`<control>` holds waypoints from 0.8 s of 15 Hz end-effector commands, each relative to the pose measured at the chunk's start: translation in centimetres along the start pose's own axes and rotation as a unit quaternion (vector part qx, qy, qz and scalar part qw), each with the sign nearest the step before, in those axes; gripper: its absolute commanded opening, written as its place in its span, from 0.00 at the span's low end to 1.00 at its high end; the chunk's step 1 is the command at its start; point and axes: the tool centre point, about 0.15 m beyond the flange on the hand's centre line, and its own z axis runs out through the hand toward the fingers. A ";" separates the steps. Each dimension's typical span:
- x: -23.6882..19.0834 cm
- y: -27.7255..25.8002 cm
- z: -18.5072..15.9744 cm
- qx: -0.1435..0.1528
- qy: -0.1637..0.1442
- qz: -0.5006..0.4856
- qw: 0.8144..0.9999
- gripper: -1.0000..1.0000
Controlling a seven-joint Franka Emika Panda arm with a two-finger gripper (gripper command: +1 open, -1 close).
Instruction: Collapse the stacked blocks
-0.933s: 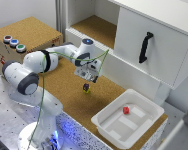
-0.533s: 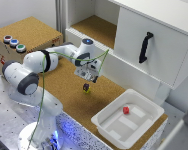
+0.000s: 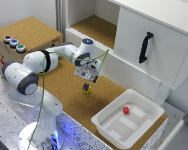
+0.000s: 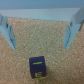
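Stack (image 3: 86,88) not toppled yet; spread pincer (image 3: 88,76) is hung just above, so a sideways nudge is needed.

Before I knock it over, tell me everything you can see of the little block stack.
The block stack stands on the cork table: a dark purple-blue cube over a yellow one in the exterior view, both tiny and upright. From the wrist, the dark cube shows a yellow mark on its top face. The open claw hangs just above, fingers apart, touching nothing. The material is unclear; nothing else touches the stack.
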 end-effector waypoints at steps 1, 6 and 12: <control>0.3 2.0 0.0 0.007 -0.007 -0.016 1.000 1.00; -1.1 6.5 1.2 0.013 -0.016 -0.041 0.999 1.00; -0.9 8.8 5.2 0.014 -0.019 -0.075 0.997 0.00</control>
